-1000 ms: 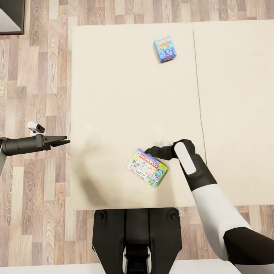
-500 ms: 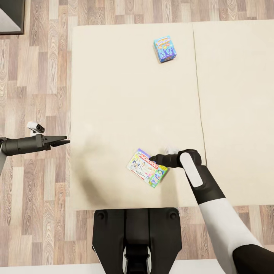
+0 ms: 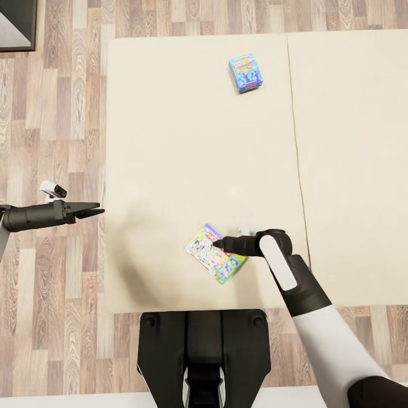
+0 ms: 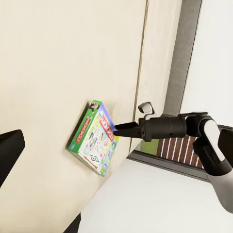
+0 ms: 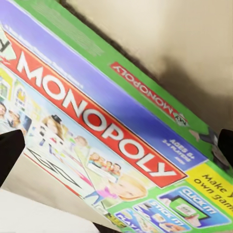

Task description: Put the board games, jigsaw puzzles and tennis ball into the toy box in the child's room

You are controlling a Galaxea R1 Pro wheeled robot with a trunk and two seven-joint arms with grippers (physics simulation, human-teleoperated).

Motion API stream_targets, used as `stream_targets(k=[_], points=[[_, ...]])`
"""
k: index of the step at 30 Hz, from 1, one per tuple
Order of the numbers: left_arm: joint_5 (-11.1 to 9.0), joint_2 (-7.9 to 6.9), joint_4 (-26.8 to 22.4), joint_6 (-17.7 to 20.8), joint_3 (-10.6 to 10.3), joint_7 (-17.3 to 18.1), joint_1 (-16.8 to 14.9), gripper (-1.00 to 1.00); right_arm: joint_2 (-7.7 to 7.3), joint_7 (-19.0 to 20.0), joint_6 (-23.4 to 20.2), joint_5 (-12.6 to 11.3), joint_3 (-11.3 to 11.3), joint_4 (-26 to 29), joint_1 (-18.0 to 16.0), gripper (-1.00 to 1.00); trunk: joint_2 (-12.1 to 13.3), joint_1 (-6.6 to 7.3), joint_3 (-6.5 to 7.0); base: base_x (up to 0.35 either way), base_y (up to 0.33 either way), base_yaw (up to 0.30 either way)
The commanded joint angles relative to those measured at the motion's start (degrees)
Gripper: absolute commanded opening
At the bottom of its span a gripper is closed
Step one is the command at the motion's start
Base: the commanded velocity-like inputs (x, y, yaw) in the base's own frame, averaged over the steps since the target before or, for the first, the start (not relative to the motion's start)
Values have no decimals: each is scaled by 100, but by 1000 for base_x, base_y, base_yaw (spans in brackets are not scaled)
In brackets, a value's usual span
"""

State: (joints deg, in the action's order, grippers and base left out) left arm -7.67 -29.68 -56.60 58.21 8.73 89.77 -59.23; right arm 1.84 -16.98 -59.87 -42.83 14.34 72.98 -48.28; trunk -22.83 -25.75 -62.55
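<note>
Right gripper [image 3: 217, 244], jaws parted, pushes against the Monopoly box [image 3: 215, 260] near the bed's [image 3: 170, 141] front edge; stiff, light, slick cardboard, best pinched across an edge.

Overhead head view above bed [image 3: 170, 141]

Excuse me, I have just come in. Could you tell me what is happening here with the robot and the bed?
The robot stands at the edge of the bed, where two board games lie. Its right end effector is over the top edge of the white Monopoly box, whose printed lid is seen close up in the right wrist view; a firm grasp cannot be confirmed. The small teal-blue box lies untouched farther up the mattress. The left end effector hovers beside the bed over the wood floor, holding nothing.
</note>
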Motion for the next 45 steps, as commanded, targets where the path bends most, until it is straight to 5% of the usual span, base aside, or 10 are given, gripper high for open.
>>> stream_targets(k=[1,10,16,26,32,38,45], points=[[2,-2,1,60,-2,23,-1,100,6,-60,-13,-56,16,5,27,100,-9,-4,-6,0,0,0],[35,-101,34,26,25,23,42,100,21,-50,-13,-59,73,5,216,100,-9,-4,-6,0,0,0],[18,-492,51,13,33,23,59,100,80,-28,-13,-61,77,5,307,100,-9,-4,-6,0,0,0],[32,-738,407,-361,37,23,351,100,286,44,-13,-59,70,-13,484,100,-9,-4,-6,0,0,0],[23,-992,1380,-810,40,23,545,100,296,323,-13,-59,55,-42,638,100,-9,-4,-6,0,0,0],[2,-1560,2406,-1345,86,23,568,100,389,407,-13,-59,43,-47,655,100,-9,-4,-6,0,0,0],[17,-1726,2635,-1477,131,23,570,100,678,414,-13,-52,26,-41,653,100,-9,-4,-6,0,0,0]])
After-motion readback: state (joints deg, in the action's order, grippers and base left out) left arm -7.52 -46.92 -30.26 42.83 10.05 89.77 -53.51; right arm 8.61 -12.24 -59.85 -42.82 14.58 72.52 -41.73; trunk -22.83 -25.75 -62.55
